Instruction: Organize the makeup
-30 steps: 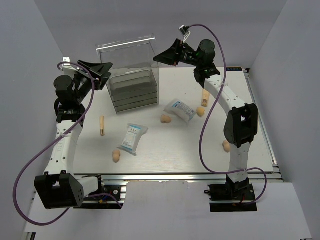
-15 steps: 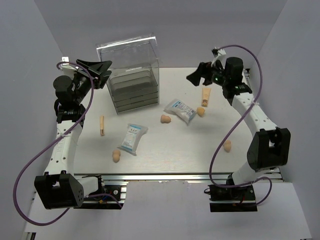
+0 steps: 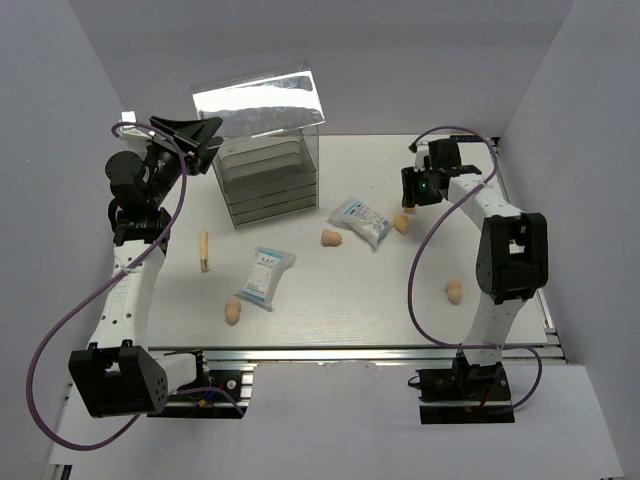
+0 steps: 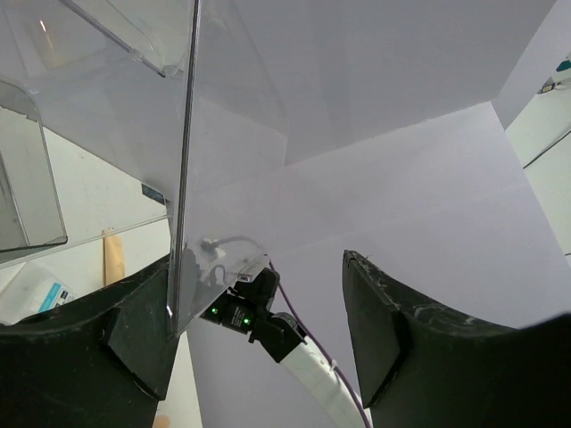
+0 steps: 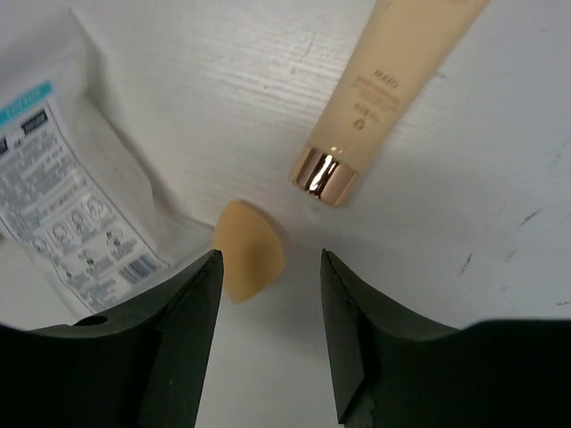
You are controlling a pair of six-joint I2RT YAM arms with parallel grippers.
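Currently the right jaws sit low over the far right of the tabletop, spread apart and gripping nothing. In the right wrist view the far sponge lies on the tabletop in the gap between the two fingers. It is closer to the finger on that view's left, and I can't tell if they touch. The tan tube lies flat just beyond, with its gold cap pointing toward that sponge, near it but apart. The right packet lies just beside the sponge, on the left of that view.

The left jaws are raised at the far left, by the upper left corner of the clear drawer box, and stand wide apart. In the left wrist view a clear panel edge runs down to one finger, and nothing is clamped.

Other makeup, all flat on the tabletop in the top view:
- the left packet, mid-left
- the middle sponge, just left of the right packet
- the front sponge, near the left packet's near corner
- the side sponge, beside the right arm's link
- the thin stick, at the left, near the left arm
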